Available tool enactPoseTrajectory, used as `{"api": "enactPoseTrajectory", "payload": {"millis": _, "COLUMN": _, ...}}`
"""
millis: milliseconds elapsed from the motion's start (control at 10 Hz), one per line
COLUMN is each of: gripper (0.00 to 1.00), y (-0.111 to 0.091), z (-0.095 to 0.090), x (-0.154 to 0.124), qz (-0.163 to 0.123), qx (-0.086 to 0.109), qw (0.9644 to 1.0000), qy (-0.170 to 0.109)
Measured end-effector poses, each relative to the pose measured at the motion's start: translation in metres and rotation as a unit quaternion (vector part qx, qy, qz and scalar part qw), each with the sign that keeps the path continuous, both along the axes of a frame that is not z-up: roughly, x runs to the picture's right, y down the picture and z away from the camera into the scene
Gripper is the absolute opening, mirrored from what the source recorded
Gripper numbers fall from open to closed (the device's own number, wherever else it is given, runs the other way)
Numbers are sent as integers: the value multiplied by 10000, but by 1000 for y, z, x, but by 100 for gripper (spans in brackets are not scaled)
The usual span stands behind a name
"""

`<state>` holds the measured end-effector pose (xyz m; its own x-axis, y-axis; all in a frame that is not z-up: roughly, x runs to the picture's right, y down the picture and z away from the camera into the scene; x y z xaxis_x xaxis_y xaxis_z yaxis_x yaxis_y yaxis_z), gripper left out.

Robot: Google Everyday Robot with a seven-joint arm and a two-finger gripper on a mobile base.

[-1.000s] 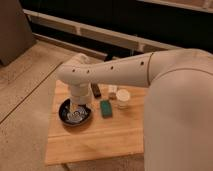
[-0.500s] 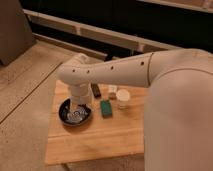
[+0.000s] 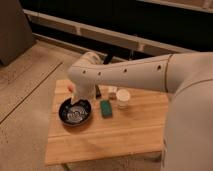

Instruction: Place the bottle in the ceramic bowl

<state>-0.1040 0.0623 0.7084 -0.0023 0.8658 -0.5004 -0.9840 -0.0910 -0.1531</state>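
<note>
**A:** Any writing to read?

**B:** None I can make out on any item.

**A:** Then start from the left.

**B:** One ceramic bowl (image 3: 75, 112), black with pale speckles inside, sits on the nine o'clock side of the wooden table (image 3: 125, 135). The gripper (image 3: 78, 101) hangs over the bowl near its twelve o'clock rim and is mostly hidden by the wrist. I cannot tell whether it is apart or together.

**A:** And the arm?

**B:** The arm (image 3: 125, 75) comes in from three o'clock, runs about level above the table, bends at the elbow and drops down to the bowl.

**A:** What is right of the bowl?

**B:** One flat black bar (image 3: 98, 91), with one green block (image 3: 105, 108) at its five o'clock. Then comes one slim pale shape that I take for the bottle (image 3: 112, 91). It stands upright just beside the one white cup (image 3: 122, 98), at the cup's ten o'clock.

**A:** So the bottle is outside the bowl?

**B:** As far as I can see, yes. It is at the bowl's two o'clock, apart from it.
</note>
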Motion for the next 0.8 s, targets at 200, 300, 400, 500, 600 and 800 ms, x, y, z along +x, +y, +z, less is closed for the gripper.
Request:
{"api": "enactPoseTrajectory", "payload": {"millis": 200, "gripper": 65, "y": 0, "z": 0, "x": -2, "qz": -4, "qx": 10, "qw": 10000, "qy": -17}}
{"api": "enactPoseTrajectory", "payload": {"millis": 300, "gripper": 65, "y": 0, "z": -1, "x": -2, "qz": 4, "qx": 8, "qw": 10000, "qy": -20}}
{"api": "enactPoseTrajectory", "payload": {"millis": 400, "gripper": 65, "y": -3, "z": 0, "x": 0, "qz": 42, "qx": -6, "qw": 10000, "qy": -15}}
{"api": "enactPoseTrajectory", "payload": {"millis": 500, "gripper": 65, "y": -13, "z": 1, "x": 6, "qz": 99, "qx": 11, "qw": 9999, "qy": -15}}
{"api": "enactPoseTrajectory", "payload": {"millis": 600, "gripper": 65, "y": -33, "z": 7, "x": 28, "qz": 195, "qx": 77, "qw": 9998, "qy": 69}}
{"api": "enactPoseTrajectory", "payload": {"millis": 800, "gripper": 65, "y": -60, "z": 17, "x": 62, "qz": 369, "qx": 112, "qw": 9992, "qy": 129}}
